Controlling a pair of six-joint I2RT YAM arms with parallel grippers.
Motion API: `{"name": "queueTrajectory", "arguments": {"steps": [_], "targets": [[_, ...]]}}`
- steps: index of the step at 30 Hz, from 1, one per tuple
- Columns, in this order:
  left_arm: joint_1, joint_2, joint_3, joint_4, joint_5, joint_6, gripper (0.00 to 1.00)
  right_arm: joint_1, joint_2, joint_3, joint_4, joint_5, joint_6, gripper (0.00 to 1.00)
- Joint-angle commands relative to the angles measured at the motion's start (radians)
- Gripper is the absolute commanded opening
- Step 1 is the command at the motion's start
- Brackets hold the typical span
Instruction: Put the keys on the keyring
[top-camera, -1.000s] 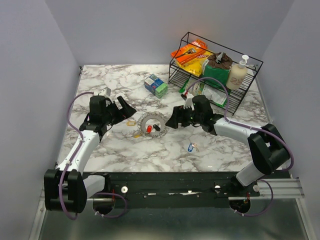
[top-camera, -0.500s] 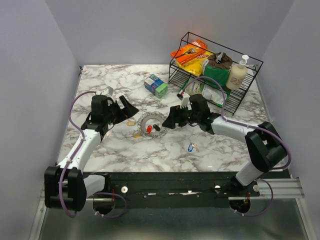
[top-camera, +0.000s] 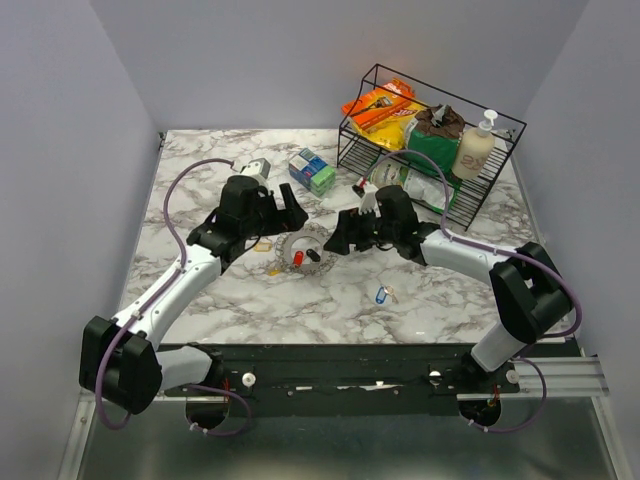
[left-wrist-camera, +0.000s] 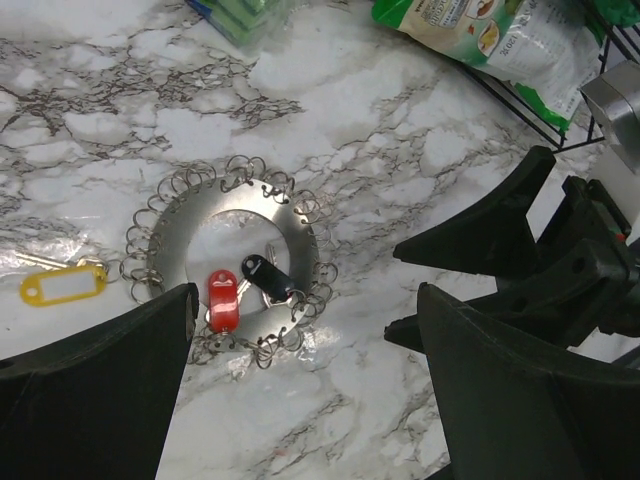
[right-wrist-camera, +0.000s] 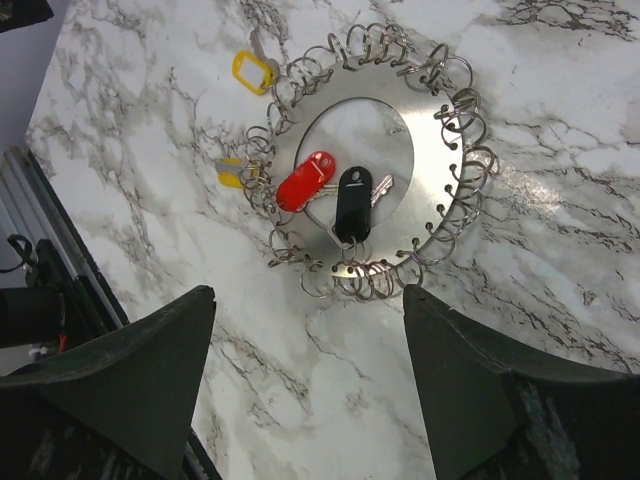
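The keyring (top-camera: 289, 242) is a flat silvery disc edged with small wire loops, lying mid-table. A red key (left-wrist-camera: 222, 300) and a black key (left-wrist-camera: 268, 278) rest in its hole. One yellow key (left-wrist-camera: 60, 287) lies just left of the keyring (left-wrist-camera: 175, 215) and another yellow key (right-wrist-camera: 232, 172) touches its rim. The blue key (top-camera: 380, 295) lies apart, nearer the front. My left gripper (top-camera: 287, 214) hovers open over the keyring's back edge. My right gripper (top-camera: 334, 238) is open at its right side, holding nothing. In the right wrist view the keyring (right-wrist-camera: 440, 170) lies beyond the right gripper (right-wrist-camera: 308, 295).
A black wire rack (top-camera: 372, 73) at the back right holds snack bags and a soap bottle (top-camera: 474, 148). A green bag (left-wrist-camera: 500, 30) lies on its lower shelf. Small green and blue cartons (top-camera: 313, 171) stand behind the keyring.
My left arm has swung right, bringing its gripper from the table's left to just behind the keyring. The right gripper has edged slightly left toward the keyring.
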Motion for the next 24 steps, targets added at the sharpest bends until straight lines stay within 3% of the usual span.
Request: {"name": "queueTrajectory", "arguments": {"steps": [1,24], "targets": [[-0.058,0.023,0.048,-0.098,-0.182,0.048,0.99,0.005,0.014,-0.017,-0.021,0.035,-0.010,0.83],[-0.069,0.028,0.032,-0.027,-0.057,0.032,0.99,0.005,0.130,-0.069,0.051,-0.070,-0.021,0.61]]}}
